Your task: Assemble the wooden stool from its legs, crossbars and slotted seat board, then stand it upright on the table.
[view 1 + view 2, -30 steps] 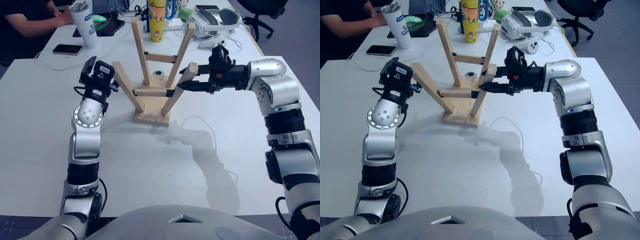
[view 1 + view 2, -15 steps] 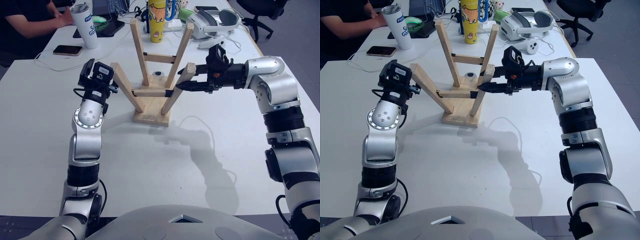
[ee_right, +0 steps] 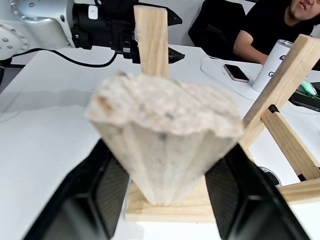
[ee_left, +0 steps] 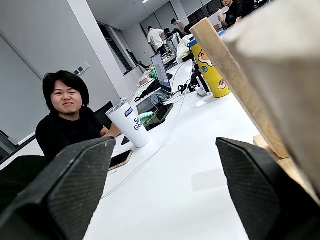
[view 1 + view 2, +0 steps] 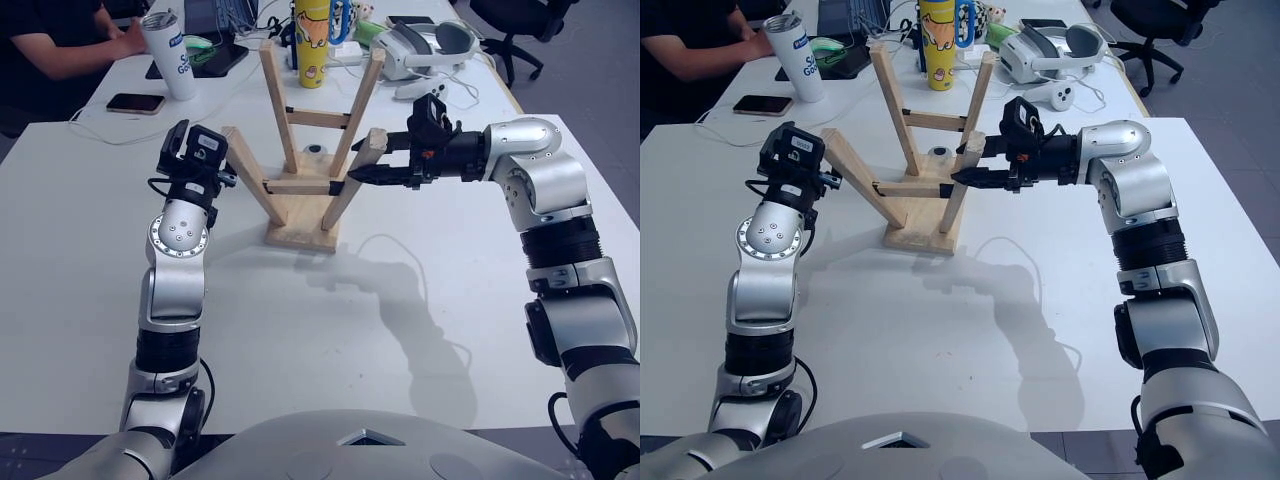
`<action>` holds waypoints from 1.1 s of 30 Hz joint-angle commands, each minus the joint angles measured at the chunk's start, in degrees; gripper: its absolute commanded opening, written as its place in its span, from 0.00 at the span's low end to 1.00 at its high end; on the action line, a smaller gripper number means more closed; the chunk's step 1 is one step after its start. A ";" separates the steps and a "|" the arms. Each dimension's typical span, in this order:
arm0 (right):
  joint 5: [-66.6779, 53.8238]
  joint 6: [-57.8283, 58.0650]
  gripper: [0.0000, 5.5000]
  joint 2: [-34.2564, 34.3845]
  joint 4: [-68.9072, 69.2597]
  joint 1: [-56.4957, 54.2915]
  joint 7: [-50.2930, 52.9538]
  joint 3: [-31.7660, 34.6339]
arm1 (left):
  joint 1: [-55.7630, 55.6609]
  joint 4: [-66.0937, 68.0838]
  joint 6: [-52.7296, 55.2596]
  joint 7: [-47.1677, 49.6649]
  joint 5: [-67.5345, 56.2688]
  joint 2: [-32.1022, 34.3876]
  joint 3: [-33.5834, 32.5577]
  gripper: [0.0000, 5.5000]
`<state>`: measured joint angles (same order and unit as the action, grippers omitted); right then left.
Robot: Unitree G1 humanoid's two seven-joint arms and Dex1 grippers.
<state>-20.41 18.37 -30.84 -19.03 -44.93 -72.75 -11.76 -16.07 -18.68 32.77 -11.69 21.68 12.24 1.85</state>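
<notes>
Counting one stool [image 5: 303, 186], standing upside down. Making out four legs [image 5: 281, 100] rising from one seat board [image 5: 300, 236], with two crossbars [image 5: 320, 117] showing clearly, one joining the far pair and one joining the near pair. Tallying two grippers: left gripper [image 4: 164, 165] at the stool's left, right gripper [image 5: 362, 166] at its right. Beyond the stool, finding one white tumbler [image 5: 165, 50], one yellow cup [image 5: 312, 38], one phone [image 5: 135, 99], one headset [image 5: 425, 42] and one white controller [image 5: 415, 88]. Noting two white tables: near table [image 5: 80, 250] under the stool, far table [image 5: 240, 75] beyond it.
</notes>
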 commanded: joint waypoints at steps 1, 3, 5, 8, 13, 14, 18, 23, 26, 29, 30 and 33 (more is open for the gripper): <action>5.40 0.34 0.37 12.36 -2.65 1.31 1.38 -10.93 | 0.53 3.74 -0.09 -5.85 -4.43 -4.90 10.96 0.68; 5.51 -0.10 0.37 11.88 -3.28 1.84 1.82 -10.27 | 0.52 3.70 -0.16 -5.76 -4.62 -4.69 10.61 0.68; 4.61 -0.31 0.37 11.19 -3.51 2.57 2.78 -8.29 | 0.73 3.52 -0.40 -5.64 -4.75 -4.14 9.75 0.68; 2.65 -1.06 0.37 10.71 -3.43 3.62 4.78 -4.59 | 1.10 3.64 -1.23 -5.70 -4.65 -2.94 8.49 0.68; 1.85 -3.34 0.53 10.31 -3.51 4.13 7.68 -0.68 | 1.84 3.87 -2.39 -5.45 -5.14 -0.71 6.26 0.68; 2.39 -4.12 0.55 9.87 -3.51 4.37 7.95 -0.44 | 1.98 4.04 -2.59 -5.49 -5.29 -0.29 5.86 0.68; 5.04 -6.47 0.59 6.34 -3.39 7.07 8.15 -0.68 | 1.91 4.95 -3.24 -5.54 -5.75 0.67 6.10 0.68; 3.35 -8.36 0.59 5.23 -2.42 10.53 8.69 2.09 | 2.80 4.63 -3.21 -4.94 -5.81 -0.09 7.35 0.68; -1.51 -7.00 0.59 6.13 -0.49 12.20 8.26 6.60 | 2.80 5.15 -3.61 -4.99 -6.32 0.51 7.34 0.68; -6.35 -3.81 0.59 6.51 2.34 13.37 8.52 10.49 | 2.75 6.17 -4.33 -5.44 -6.99 1.34 7.25 0.68; -7.31 -3.22 0.59 6.43 3.31 13.89 8.76 11.42 | 2.77 6.44 -4.48 -5.51 -7.16 1.44 7.29 0.68; -10.11 -1.18 0.59 6.44 5.21 15.36 10.30 14.54 | 3.12 6.59 -4.65 -5.44 -7.35 1.65 7.73 0.68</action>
<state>-28.41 15.39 -24.58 -15.49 -31.16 -63.62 0.28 -13.21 -12.46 28.46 -16.81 14.60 13.60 8.96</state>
